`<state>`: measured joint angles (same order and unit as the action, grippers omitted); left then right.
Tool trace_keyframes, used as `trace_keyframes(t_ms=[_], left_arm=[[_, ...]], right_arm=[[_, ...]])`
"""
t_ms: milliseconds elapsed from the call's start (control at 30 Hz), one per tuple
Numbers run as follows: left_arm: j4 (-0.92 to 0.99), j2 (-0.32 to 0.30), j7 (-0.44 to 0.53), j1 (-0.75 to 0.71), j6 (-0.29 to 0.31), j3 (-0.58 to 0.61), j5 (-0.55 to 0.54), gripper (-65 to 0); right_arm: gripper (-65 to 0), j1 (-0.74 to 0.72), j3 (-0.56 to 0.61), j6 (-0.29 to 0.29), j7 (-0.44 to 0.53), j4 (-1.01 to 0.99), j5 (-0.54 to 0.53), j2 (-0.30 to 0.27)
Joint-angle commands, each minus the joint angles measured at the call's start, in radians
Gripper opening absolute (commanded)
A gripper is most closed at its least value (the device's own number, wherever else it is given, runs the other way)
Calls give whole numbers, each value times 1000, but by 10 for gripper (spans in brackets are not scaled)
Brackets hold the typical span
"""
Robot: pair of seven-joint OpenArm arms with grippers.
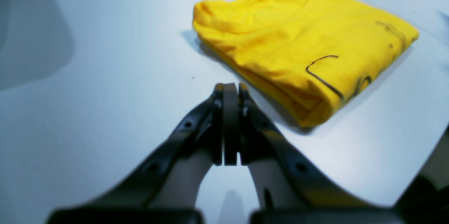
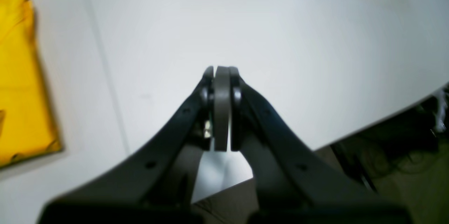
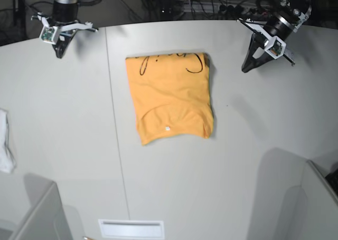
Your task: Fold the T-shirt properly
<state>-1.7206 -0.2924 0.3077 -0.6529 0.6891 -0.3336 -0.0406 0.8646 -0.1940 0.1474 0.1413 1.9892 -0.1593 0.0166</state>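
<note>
A wide pale surface carries one orange T-shirt near its middle, already folded into a compact rectangle, neckline and black lettering showing; the folding looks finished, perhaps only tidying left. One small white cloth lies at one side edge. Two arms hang well apart from the shirt: the left pincer and right pincer are both closed tight, holding nothing
</note>
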Motion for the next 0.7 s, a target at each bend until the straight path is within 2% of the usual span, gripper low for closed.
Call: trace_keyframes(t_ms=[0,133,267,500,667], left_arm=[[15,-1,64,-28,9,-17,-14,-650],[143,12,216,-83,9,-38,-12,-650],[311,11,342,-95,9,-32,-12,-650],[541,12,608,-161,9,-26,-9,-650],[733,6,812,-189,9,58,-9,-650]], right_arm=[[-650,40,-5,8,51,12,4,-4],[-650,138,-3,8,114,-14,2,0],[-650,175,3,8,108,-135,2,0],[-650,172,4,8,116,-417,2,-5],[-650,107,8,8,116,-620,5,-7]])
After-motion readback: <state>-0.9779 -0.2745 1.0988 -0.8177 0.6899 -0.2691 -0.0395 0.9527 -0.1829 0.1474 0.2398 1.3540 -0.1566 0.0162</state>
